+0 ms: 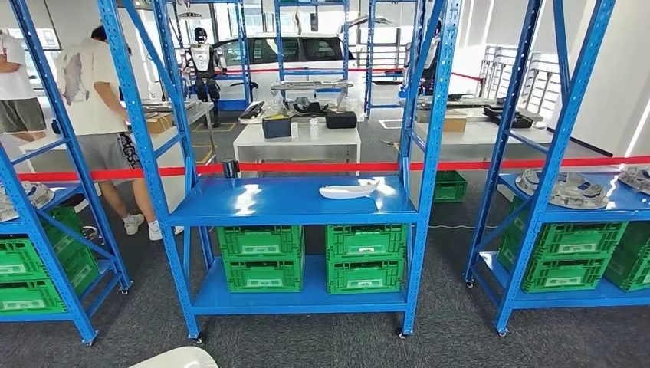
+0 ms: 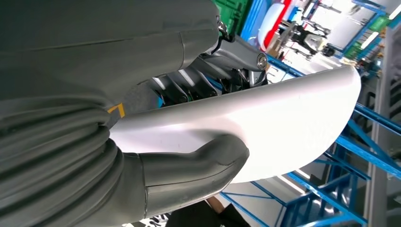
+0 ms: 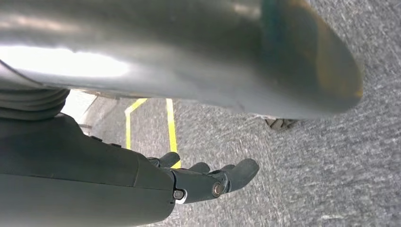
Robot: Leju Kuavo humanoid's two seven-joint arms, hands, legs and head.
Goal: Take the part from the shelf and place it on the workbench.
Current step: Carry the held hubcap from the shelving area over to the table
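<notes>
Left wrist view shows your left hand [image 2: 189, 118] already clamped on the curved white plastic part [image 2: 283, 118], thumb under it and dark fingers over its top edge. Your right hand [image 3: 208, 179] hangs over grey carpet, fingers loosely apart, holding nothing. Pickup looks done; next, turn away from the blue steel shelf [image 1: 291, 201] and find the counter.

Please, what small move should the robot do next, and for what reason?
Probably it should turn away from the blue shelf and carry the part toward the workbench. The left hand already grips a white part between thumb and fingers, lifted off the shelf. The right hand hangs over the grey floor holding nothing. No workbench is within reach ahead.
</notes>
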